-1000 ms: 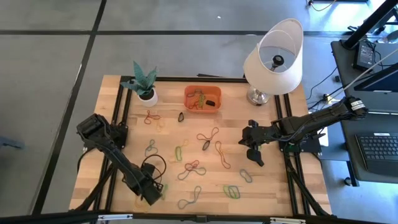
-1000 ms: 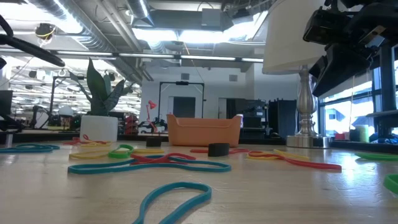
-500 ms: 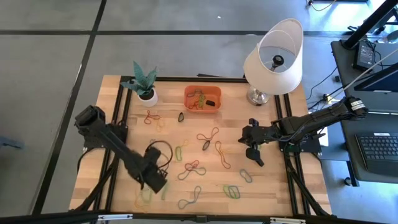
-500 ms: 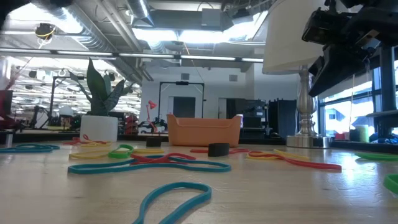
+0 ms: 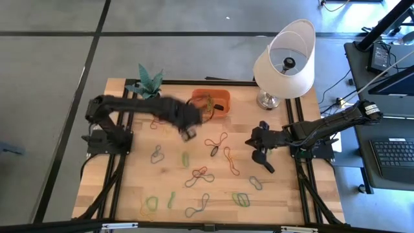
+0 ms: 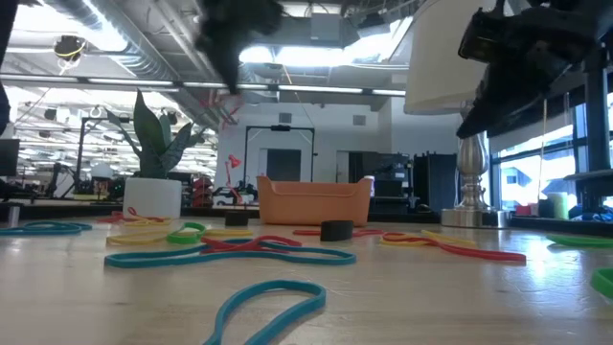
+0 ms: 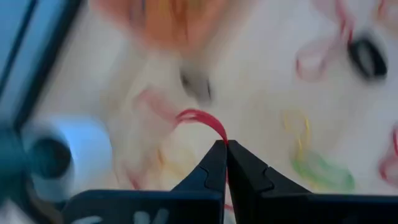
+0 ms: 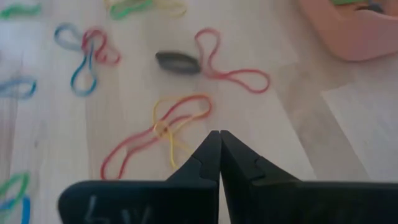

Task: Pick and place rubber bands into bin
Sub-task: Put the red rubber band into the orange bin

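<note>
Many rubber bands [image 5: 217, 140] in red, green, yellow and blue lie loose on the wooden table. The orange bin [image 5: 210, 102] stands at the far middle with a few bands in it. My left gripper [image 5: 187, 125], blurred, hovers high just left of the bin, shut on a red rubber band [image 7: 199, 117]. It shows as a dark blur at the top of the low view [image 6: 235, 29]. My right gripper [image 5: 259, 157] is shut and empty, held above the table's right half over a red-and-yellow band [image 8: 168, 127]. My left gripper pinches the red rubber band between its two fingertips, on one end of the loop [image 7: 219, 132]. The fingers slant steeply down. The rest of the loop arches past the tips, lifted clear of the table.
A lamp with a white shade [image 5: 284, 61] stands at the far right. A plant in a white pot [image 5: 153, 97] stands at the far left. A thick black band [image 5: 213, 151] lies mid-table. Black frame rails [image 5: 123, 162] run along both sides.
My left gripper has risen from the table's near left part and swung toward the far edge, up beside the bin, rolling as it went.
</note>
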Robot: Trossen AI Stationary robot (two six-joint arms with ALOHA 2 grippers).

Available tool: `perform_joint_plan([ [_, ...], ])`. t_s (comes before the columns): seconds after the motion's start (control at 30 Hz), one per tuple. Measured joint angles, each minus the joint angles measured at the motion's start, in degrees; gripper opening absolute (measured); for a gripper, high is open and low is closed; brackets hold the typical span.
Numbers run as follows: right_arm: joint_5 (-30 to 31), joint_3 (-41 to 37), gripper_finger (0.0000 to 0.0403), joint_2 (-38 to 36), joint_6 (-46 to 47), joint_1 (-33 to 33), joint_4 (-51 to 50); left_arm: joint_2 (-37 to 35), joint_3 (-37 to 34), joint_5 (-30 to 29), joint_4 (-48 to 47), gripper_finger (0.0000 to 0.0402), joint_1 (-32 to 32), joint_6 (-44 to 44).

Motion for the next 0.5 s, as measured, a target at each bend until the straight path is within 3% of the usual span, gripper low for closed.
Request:
perform_joint_plan([
  [0.2, 4.22, 0.0, 0.0009, 0.0, 8.52, 0.0, 0.62, 1.44, 1.08, 4.82, 18.99, 0.0002, 12.32, 27.07],
  [0.5, 10.49, 0.0, 0.0009, 0.0, 20.92, -0.07, 0.6, 16.57, 8.75, 11.74, 22.49, 0.0002, 19.93, 45.16],
])
